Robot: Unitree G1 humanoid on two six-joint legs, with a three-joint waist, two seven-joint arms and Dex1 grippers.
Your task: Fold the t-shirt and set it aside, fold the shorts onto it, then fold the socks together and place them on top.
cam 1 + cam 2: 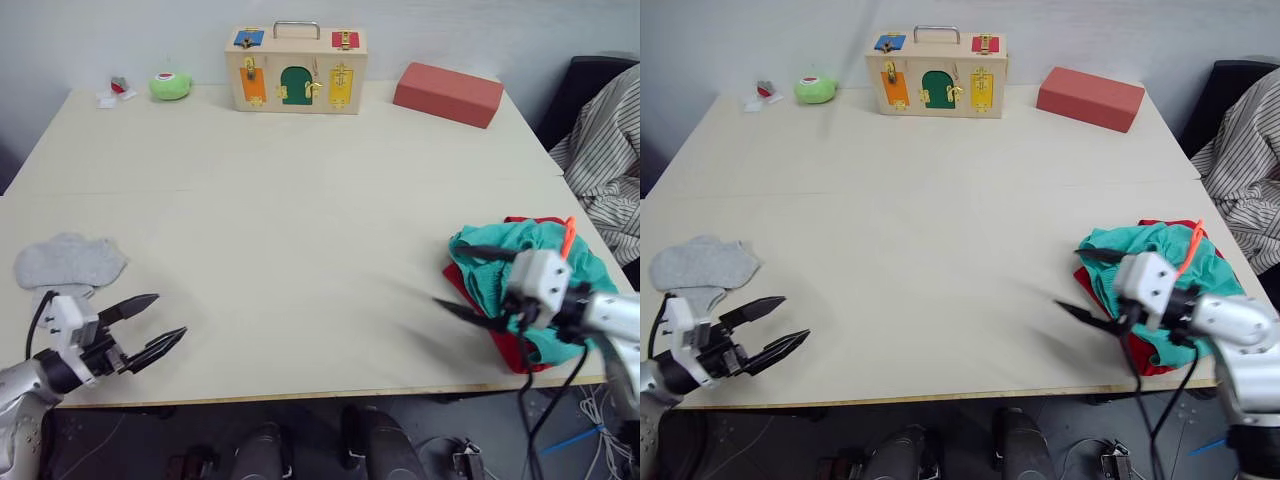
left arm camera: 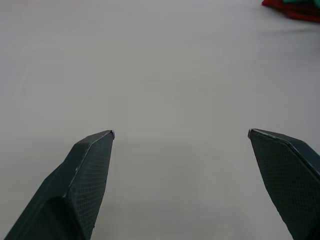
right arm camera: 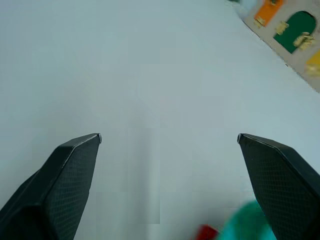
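- On the pale wooden table (image 1: pixel 300 220), at the robot's right near the front edge, the teal-green cloth shorts (image 1: pixel 525 262) lie on top of the bright red soft t-shirt (image 1: pixel 478 300). The pile looks bunchy, not flat.
- Far over on the left side, the light grey knit socks (image 1: pixel 68 262) lie in a small heap, well apart from the pile.
- The left tool (image 1: pixel 148 328) hangs just beside the socks, wide open, with nothing in it.
- The right tool (image 1: pixel 1092 285) sits by the near edge of the pile, also wide open and holding nothing.
- I think the socks come next, and here is what could go wrong:
- The left tool may pinch just one sock, because they lie on each other, so the other one stays behind.
- The socks sit close to the table's left edge, so a push could knock them off.
- The pile is lumpy, so socks put on top may roll off.
- The right tool is very near the pile, so a bump could mess up the folds.
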